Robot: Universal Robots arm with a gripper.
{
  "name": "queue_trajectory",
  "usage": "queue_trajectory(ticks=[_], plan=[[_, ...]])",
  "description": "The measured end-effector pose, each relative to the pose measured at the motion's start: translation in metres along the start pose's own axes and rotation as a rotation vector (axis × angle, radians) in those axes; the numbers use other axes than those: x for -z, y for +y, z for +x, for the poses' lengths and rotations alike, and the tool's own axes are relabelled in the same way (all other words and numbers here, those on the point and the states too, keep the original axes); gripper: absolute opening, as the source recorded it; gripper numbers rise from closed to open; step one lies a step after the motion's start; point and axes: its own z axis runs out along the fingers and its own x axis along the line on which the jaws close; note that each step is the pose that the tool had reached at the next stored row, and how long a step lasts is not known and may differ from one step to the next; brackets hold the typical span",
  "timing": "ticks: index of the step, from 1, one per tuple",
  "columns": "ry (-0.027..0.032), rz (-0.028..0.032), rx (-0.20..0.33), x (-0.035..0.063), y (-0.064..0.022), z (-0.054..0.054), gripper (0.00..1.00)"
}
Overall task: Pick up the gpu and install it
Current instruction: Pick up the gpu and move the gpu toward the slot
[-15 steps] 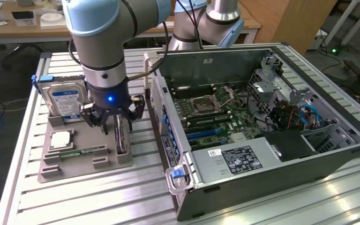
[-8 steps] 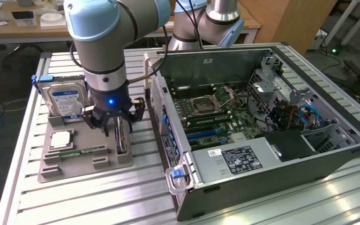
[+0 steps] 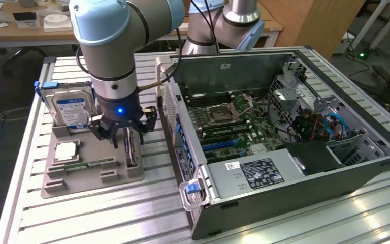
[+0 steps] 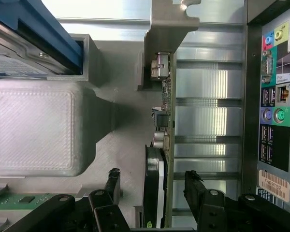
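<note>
Arm: the Universal Robots arm (image 3: 110, 56) comes in from 12 o'clock of the exterior view, with its wrist pointing straight down over the fixture tray.
Jaws: spread wide and gripping nothing. They hang directly over the top edge of the gpu and straddle it.
Fingers: in the wrist view, one of the fingers (image 4: 113, 182) stands on the fan side of the card and the other stands on the opposite side. A visible gap separates each finger from the card.
Gpu: the gpu (image 3: 132, 151) stands on edge in a slot of the tray, on the tray's 3 o'clock side in the exterior view, the side nearest the computer case. It is not lifted and not in the case.
Gpu details: the wrist view shows the card edge-on, with the silvery bracket (image 4: 169, 24) at one end and the black round fan (image 4: 152, 191) between the fingers.
Fixture tray: the gray fixture tray (image 3: 79, 182) lies flat on the counter at 9 o'clock of the computer case.
Hard drive: the hard drive (image 3: 69, 109), which has a blue label, stands upright at 10 o'clock of the jaws.
Processor chip: the processor chip (image 3: 66, 151) lies flat at 9 o'clock of the gpu.
Memory stick: the green memory stick (image 3: 90, 165) lies in its slot at 8 o'clock of the gpu.
Computer case: the computer case (image 3: 283, 173) lies on its side with the open face up, which exposes the motherboard (image 3: 235, 119).
Rear port panel: the rear port panel (image 4: 275, 111) faces the tray.
Counter: the slatted aluminium counter (image 3: 79, 223) carries both the tray and the case.
</note>
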Motion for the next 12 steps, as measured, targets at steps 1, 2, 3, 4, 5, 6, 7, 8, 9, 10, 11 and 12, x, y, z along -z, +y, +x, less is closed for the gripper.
queue_trajectory(ticks=[1,2,3,4,5,6,7,8,9,10,11,12], plan=[[-0.0002,0.0001,-0.005,0.0,0.0,0.0,0.65],[-0.0008,0.0003,-0.015,-0.0004,0.0002,0.0,0.65],[-0.0014,0.0005,-0.026,-0.0008,0.0003,0.0,0.65],[-0.0016,0.0009,-0.036,-0.0012,0.0007,0.0001,0.65],[-0.0018,0.001,-0.041,-0.0016,0.0011,0.0001,0.65],[-0.0018,0.0012,-0.042,-0.0016,0.0011,0.0001,0.65],[-0.0018,0.0012,-0.042,-0.0016,0.0011,0.0001,0.65],[-0.0018,0.0012,-0.042,-0.0016,0.0011,0.0001,0.65],[-0.0018,0.0012,-0.042,-0.0016,0.0011,0.0001,0.65],[-0.0018,0.0012,-0.042,-0.0017,0.0011,0.0001,0.65],[-0.0018,0.0012,-0.042,-0.0016,0.0011,0.0001,0.65],[-0.0018,0.0012,-0.042,-0.0016,0.0011,0.0,0.65]])
